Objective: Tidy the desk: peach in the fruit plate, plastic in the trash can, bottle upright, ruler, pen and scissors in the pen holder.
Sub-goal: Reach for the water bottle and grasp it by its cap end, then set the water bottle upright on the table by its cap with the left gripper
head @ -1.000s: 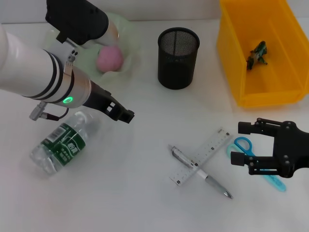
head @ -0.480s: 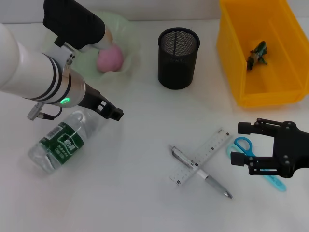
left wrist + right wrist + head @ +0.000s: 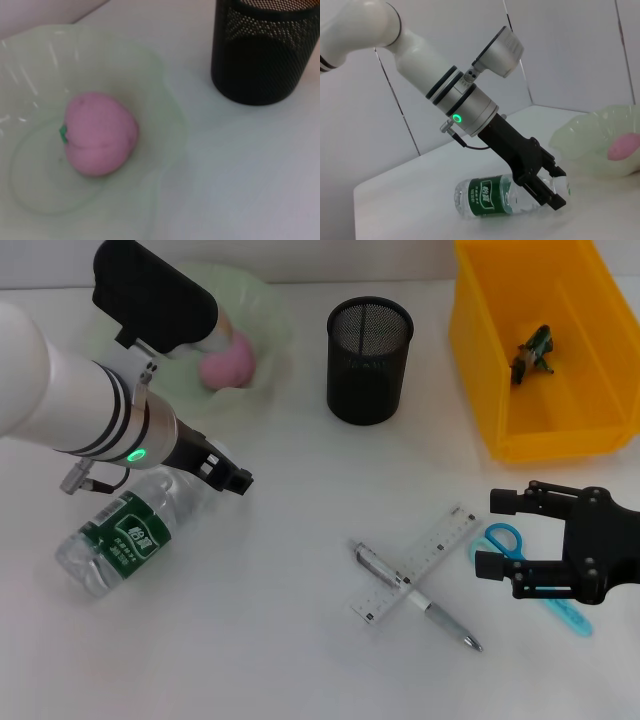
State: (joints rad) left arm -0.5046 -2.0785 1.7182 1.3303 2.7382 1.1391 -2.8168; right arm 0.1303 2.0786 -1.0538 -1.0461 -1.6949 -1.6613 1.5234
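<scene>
Pink and round, the peach [image 3: 227, 362] sits in the pale green fruit plate [image 3: 265, 320] at the far left, with the black mesh pen holder [image 3: 369, 360] standing to its right. The left gripper [image 3: 228, 474] reaches down over the neck end of the bottle [image 3: 125, 532], which lies on its side at the near left; its fingers are spread open. At the near right the right gripper [image 3: 492, 533] hovers with its fingers parted, holding nothing, just beside the blue scissors [image 3: 503, 540]. The ruler [image 3: 417, 563] and pen [image 3: 415, 596] lie crossed to its left. Plastic [image 3: 533, 353] rests in the yellow trash can [image 3: 478, 370] at the far right.
</scene>
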